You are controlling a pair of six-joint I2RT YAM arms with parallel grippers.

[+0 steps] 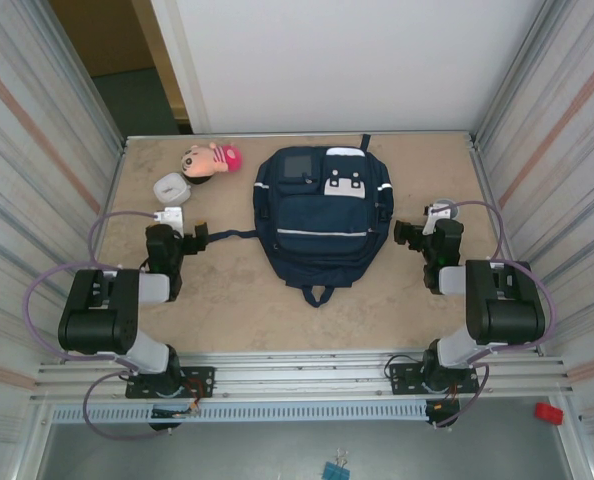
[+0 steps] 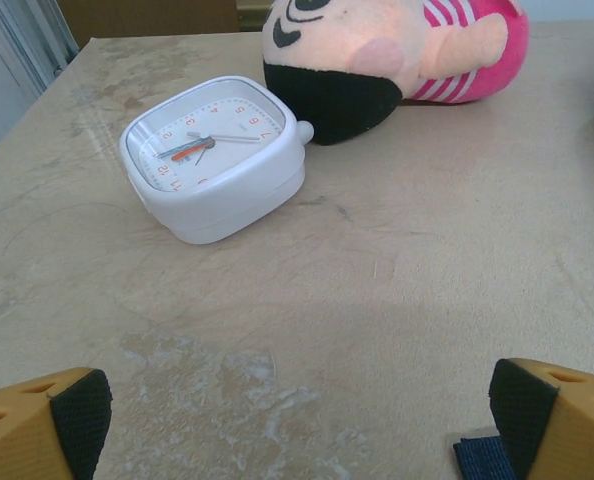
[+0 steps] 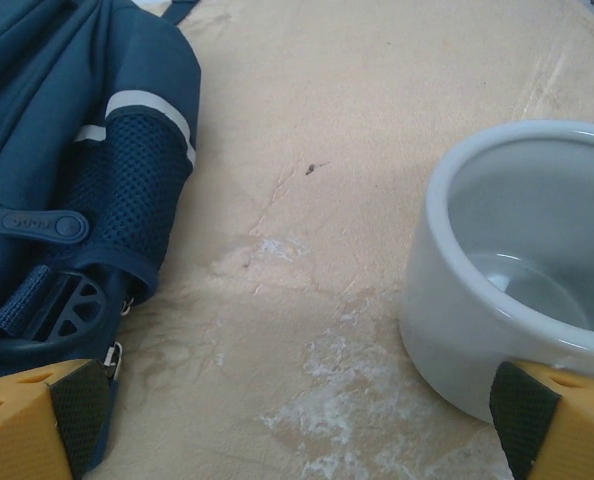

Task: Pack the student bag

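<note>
The student bag, a navy backpack with white patches and a thin white stripe, lies flat in the middle of the table; its mesh side pocket is on the left of the right wrist view. My left gripper hovers left of the bag, open, with bare table between its fingers. A dark strap end lies by its right finger. My right gripper sits right of the bag, open and empty. A white mug stands upright just in front of its right finger.
A white square alarm clock lies ahead of the left gripper. Behind it lies a plush doll with pink clothes. Corrugated metal walls close in both sides, and a white panel stands at the back.
</note>
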